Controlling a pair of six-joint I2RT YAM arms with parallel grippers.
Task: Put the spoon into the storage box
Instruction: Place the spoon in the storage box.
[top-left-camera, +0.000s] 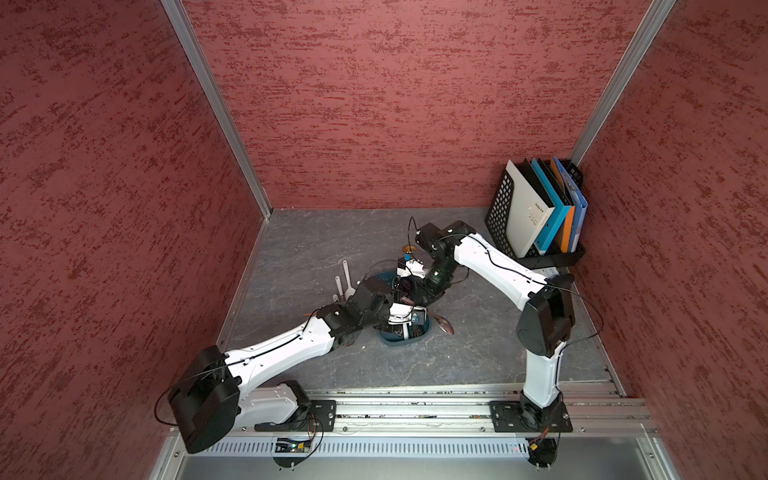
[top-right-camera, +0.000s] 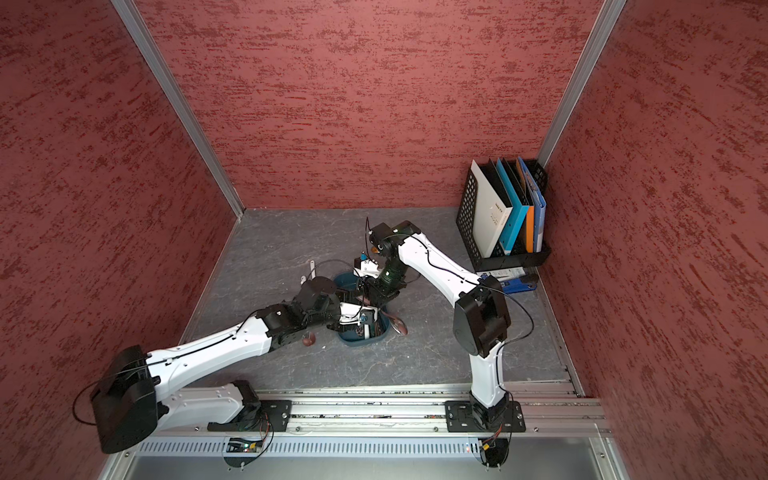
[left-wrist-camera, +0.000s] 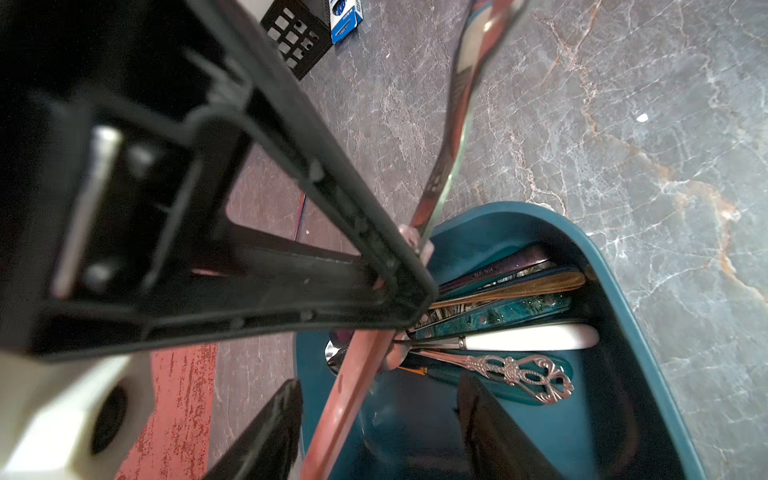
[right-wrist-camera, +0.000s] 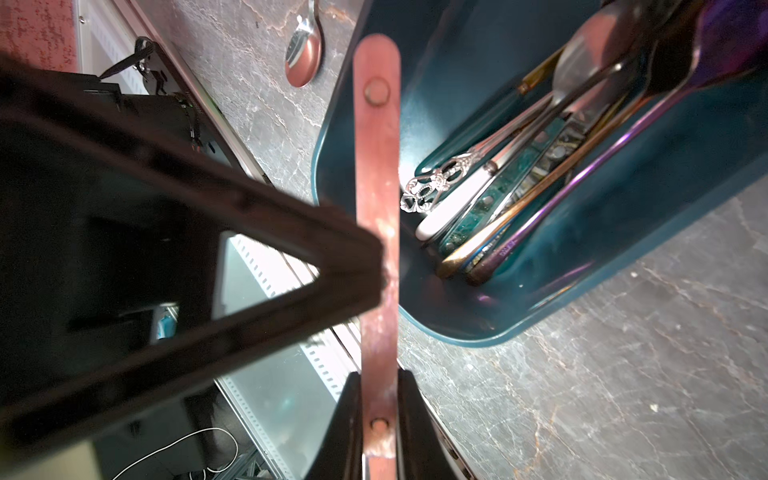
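Your right end effector (right-wrist-camera: 378, 324) is clenched on the spoon (right-wrist-camera: 376, 166), pinching the flat copper-coloured handle partway along, between its two rivets. Your left end effector (left-wrist-camera: 357, 345) is released. Its fingers (left-wrist-camera: 332, 199) stand apart on either side of that same handle, one tip right at it and the other clear of it.

The spoon is held across the storage box (left-wrist-camera: 490, 232), above the cutlery (left-wrist-camera: 528, 337) lying inside. Its long axis runs crosswise to the box, slanting from back left to front right. The rounded handle end points toward the left edge. The bowl points toward the right edge and reaches past the box's right rim near its front end. You cannot tell whether the bowl touches the surface.

The box sits mid-surface with its long axis running from back edge to front edge. The cutlery in it lies lengthways, with the handle ends at the front end. A purple handle there carries engraved lettering, too blurred to read.

A loose spoon (right-wrist-camera: 305, 54) lies on the surface just left of the box. In the back right corner, the black mesh file rack (top-left-camera: 500, 208) holds upright binders (top-left-camera: 530, 203). The white one has dark print on its spine, too small to read. A blue-and-white carton (left-wrist-camera: 347, 18) lies just beside the rack's foot, and its print is also unreadable.
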